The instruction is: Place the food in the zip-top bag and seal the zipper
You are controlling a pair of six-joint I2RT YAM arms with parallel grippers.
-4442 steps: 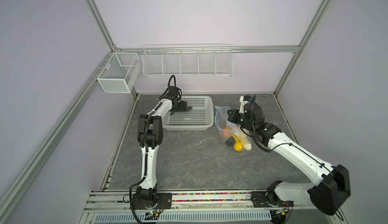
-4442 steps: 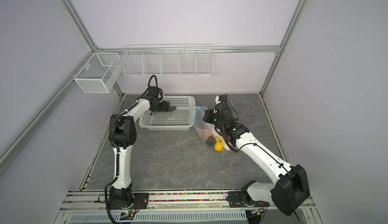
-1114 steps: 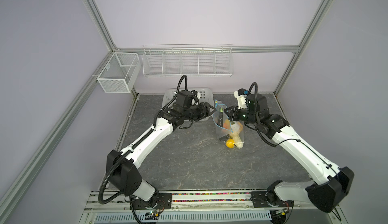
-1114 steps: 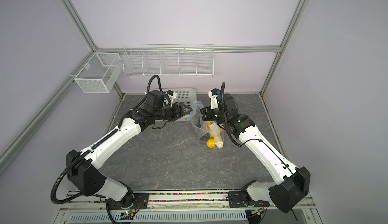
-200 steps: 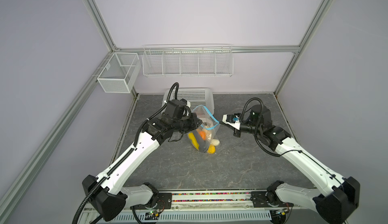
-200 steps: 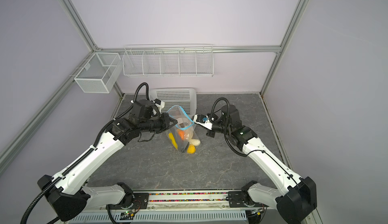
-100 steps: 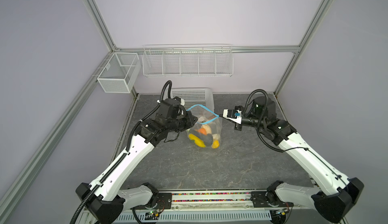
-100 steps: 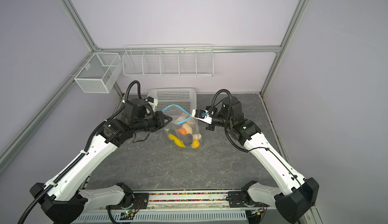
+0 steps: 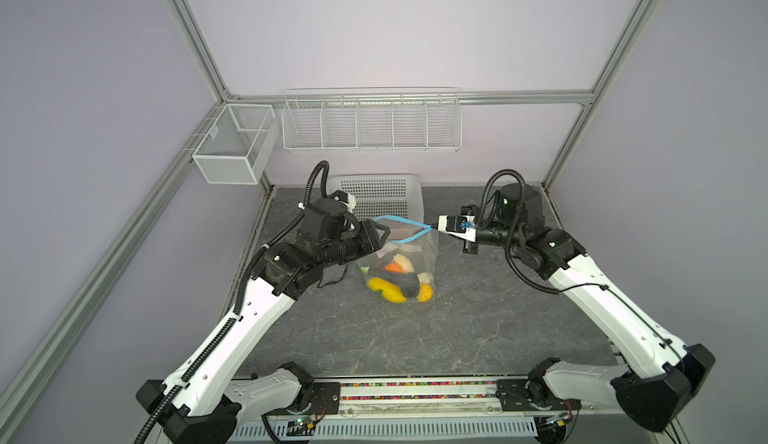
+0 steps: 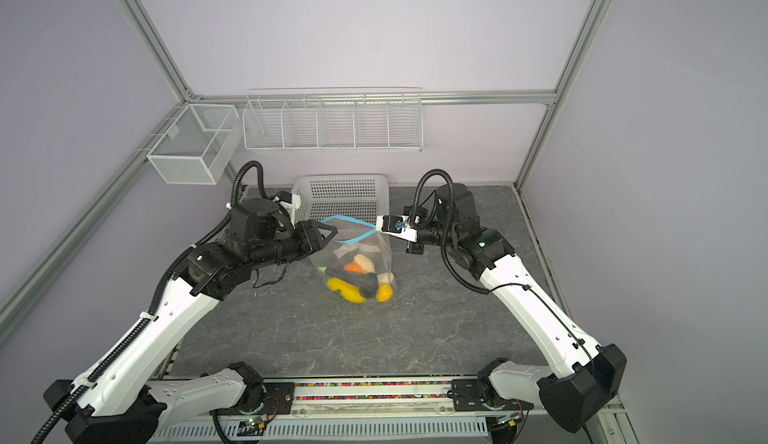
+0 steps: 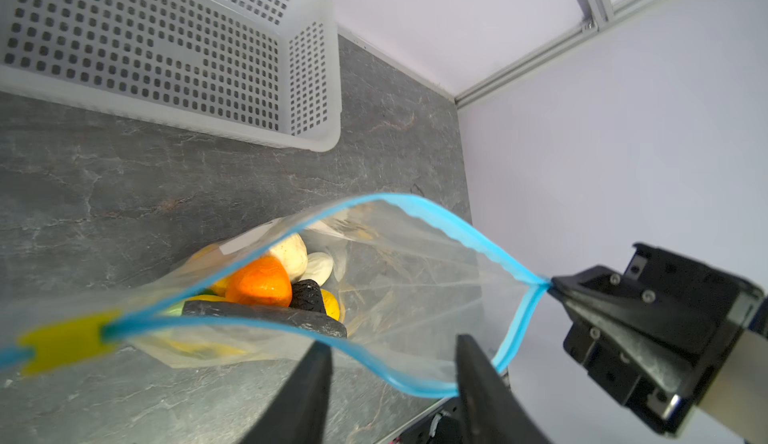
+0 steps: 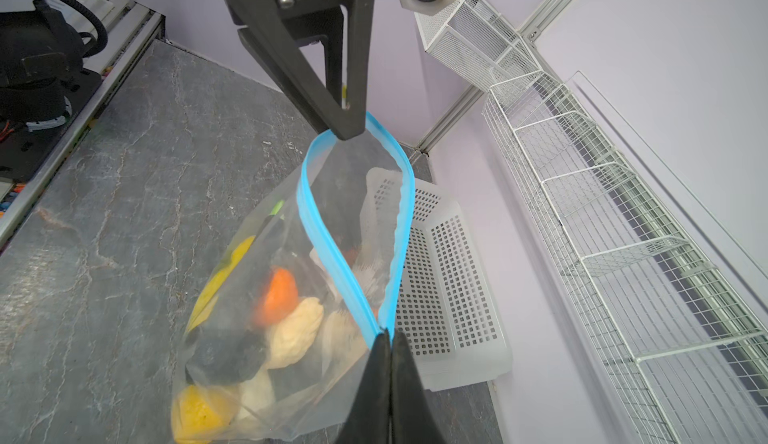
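Observation:
The clear zip-top bag (image 9: 419, 254) (image 10: 374, 257) stands on the grey table with its mouth up and gaping. Inside lies the food (image 9: 395, 284) (image 11: 259, 284) (image 12: 278, 296): orange, yellow, beige, white and black pieces. My right gripper (image 9: 433, 226) (image 12: 384, 333) is shut on one end of the blue zipper (image 9: 401, 229) (image 11: 415, 209) (image 12: 320, 229). My left gripper (image 9: 384, 229) (image 11: 392, 363) is at the mouth's other end, open. The near zipper lip runs loose between its fingers (image 11: 311, 379). A blurred yellow slider tab (image 11: 66, 344) sits on the strip.
A white perforated basket (image 9: 376, 196) (image 10: 340, 192) (image 11: 166, 46) (image 12: 449, 296) stands just behind the bag against the back wall. A wire rack (image 9: 370, 121) and a mesh box (image 9: 232, 146) hang on the walls above the table.
My left gripper has opened and let go of the bag's edge. Half a second ago the mouth was already drawn out between both arms and the bag was already upright.

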